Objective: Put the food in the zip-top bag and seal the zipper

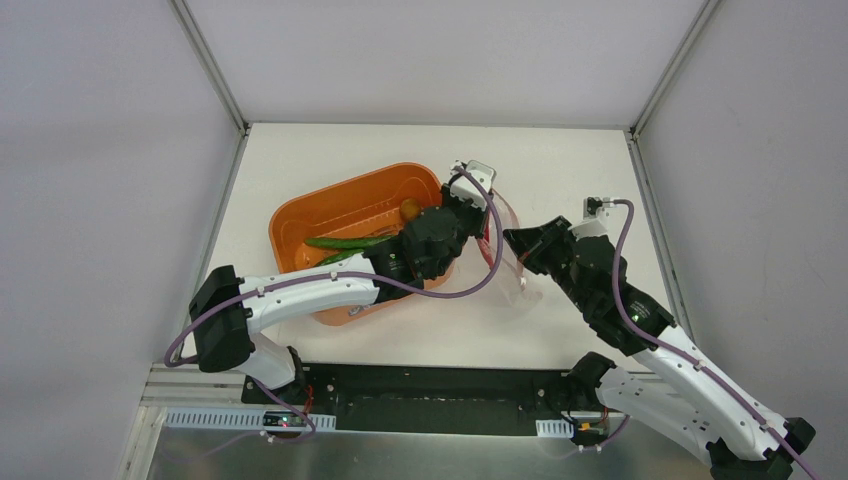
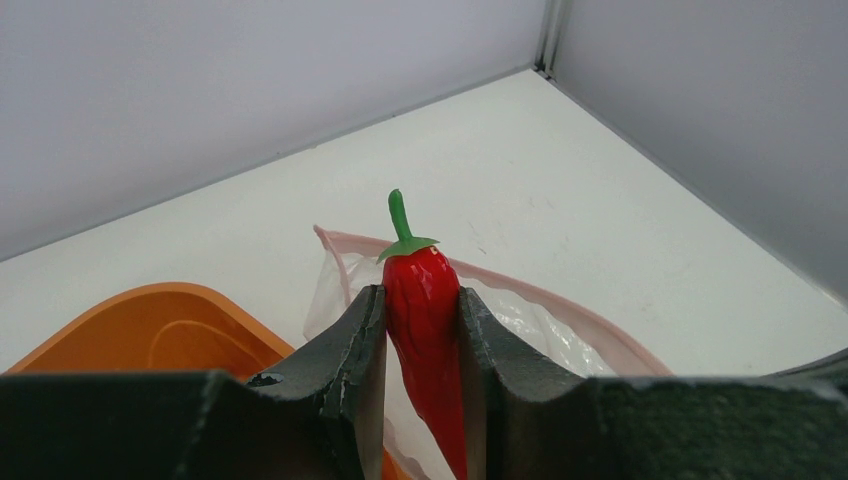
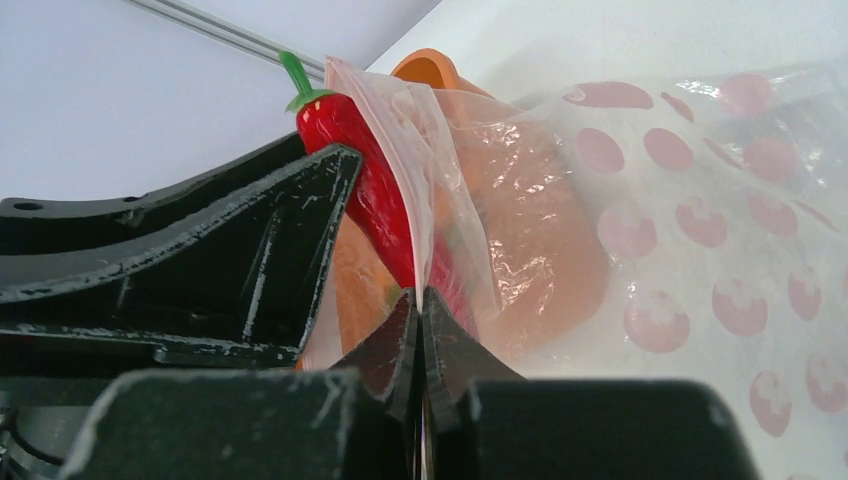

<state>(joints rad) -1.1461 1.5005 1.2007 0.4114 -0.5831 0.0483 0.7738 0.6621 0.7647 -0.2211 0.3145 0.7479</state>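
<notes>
My left gripper [image 2: 422, 296] is shut on a red chili [image 2: 425, 300] with a green stem, holding it upright just over the open mouth of the zip-top bag [image 2: 540, 325]. The zipper [image 2: 587, 315] is a pink strip curving round that mouth, unsealed. My right gripper [image 3: 418, 300] is shut on the bag's edge, holding up the clear dotted bag [image 3: 700, 230]; the red chili [image 3: 345, 130] sits beside the lifted flap. From above, the left gripper [image 1: 470, 200] hangs over the bag [image 1: 515, 275]. Two green chilies [image 1: 350, 242] and an orange piece [image 1: 410, 208] lie in the tub.
The orange plastic tub [image 1: 330, 215] stands left of the bag, touching or nearly touching it. White walls close in the table on the left, back and right. The left arm crosses over the tub's near right corner.
</notes>
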